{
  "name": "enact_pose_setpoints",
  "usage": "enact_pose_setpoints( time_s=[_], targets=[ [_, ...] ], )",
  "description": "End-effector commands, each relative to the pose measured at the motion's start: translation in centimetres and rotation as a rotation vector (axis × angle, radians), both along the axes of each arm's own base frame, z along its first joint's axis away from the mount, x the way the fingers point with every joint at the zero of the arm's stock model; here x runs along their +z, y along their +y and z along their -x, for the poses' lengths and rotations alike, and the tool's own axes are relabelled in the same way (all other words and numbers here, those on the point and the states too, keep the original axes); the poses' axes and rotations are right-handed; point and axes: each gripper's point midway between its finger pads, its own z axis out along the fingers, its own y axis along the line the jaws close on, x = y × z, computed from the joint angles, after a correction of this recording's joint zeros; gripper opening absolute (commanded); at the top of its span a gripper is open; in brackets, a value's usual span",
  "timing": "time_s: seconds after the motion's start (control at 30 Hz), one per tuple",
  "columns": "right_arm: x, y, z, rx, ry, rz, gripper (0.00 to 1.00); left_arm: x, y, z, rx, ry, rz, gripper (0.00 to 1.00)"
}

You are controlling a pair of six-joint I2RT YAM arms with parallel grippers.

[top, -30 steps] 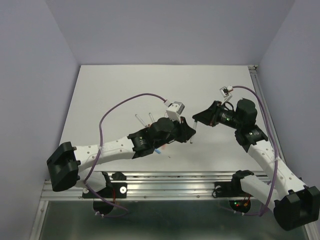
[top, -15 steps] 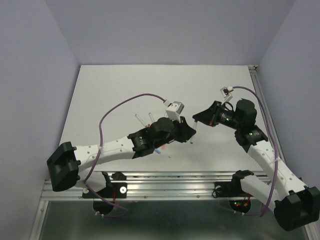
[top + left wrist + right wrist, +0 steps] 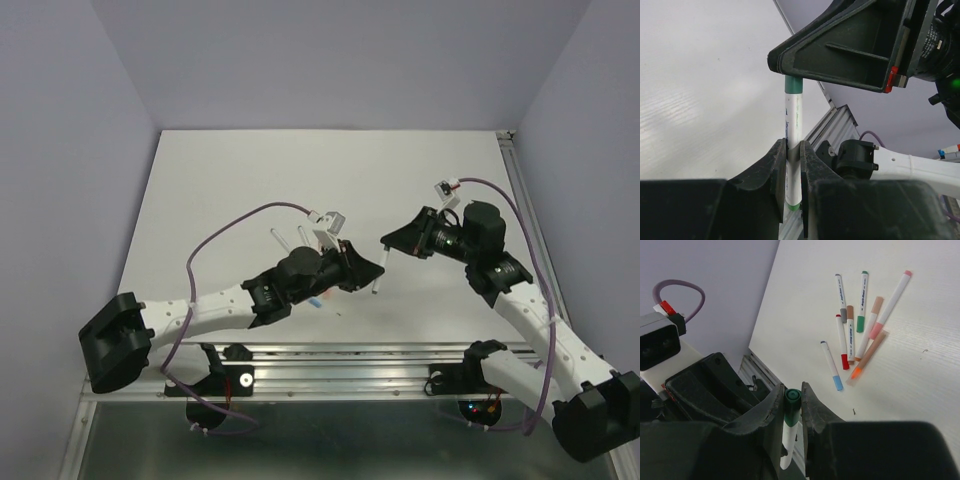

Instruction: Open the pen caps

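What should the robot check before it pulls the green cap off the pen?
1. The left hand grips the pen: ok.
2. The right hand grips the green cap: ok.
3. The cap is on the pen, not yet off: ok.
4. The other pens lie on the table, away from both hands: ok.
5. Both grips are tight enough to pull: cannot tell.

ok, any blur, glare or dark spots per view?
Left wrist: green pen sharp, fingers near-black, no detail. Right wrist: green cap and loose pens crisp, foreground dark. Top external: flat even light, no glare, pen tiny.
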Motion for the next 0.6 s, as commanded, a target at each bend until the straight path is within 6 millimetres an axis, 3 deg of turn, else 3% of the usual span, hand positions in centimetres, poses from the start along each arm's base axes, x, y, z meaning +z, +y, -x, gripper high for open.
enact_pose_setpoints(
  time_s=[0.0,0.23,0.57],
  targets=[
    [5.6,-4.1,-5.7,-0.323,-0.235,-0.010,0.01,-0.1,0.1,6.1,-0.240,0.072,0.036,0.00],
    [6.4,-5.2,-6.5,-0.424,-0.238,-0.072,0.01,-1.0,1.0,7.4,-0.265,0.094,0.062,0.00],
    [7.3,-7.4,-8.0,-0.585,-0.276,-0.144,0.01,-0.9,0.6,8.6,-0.287,0.118,0.088,0.00]
  ],
)
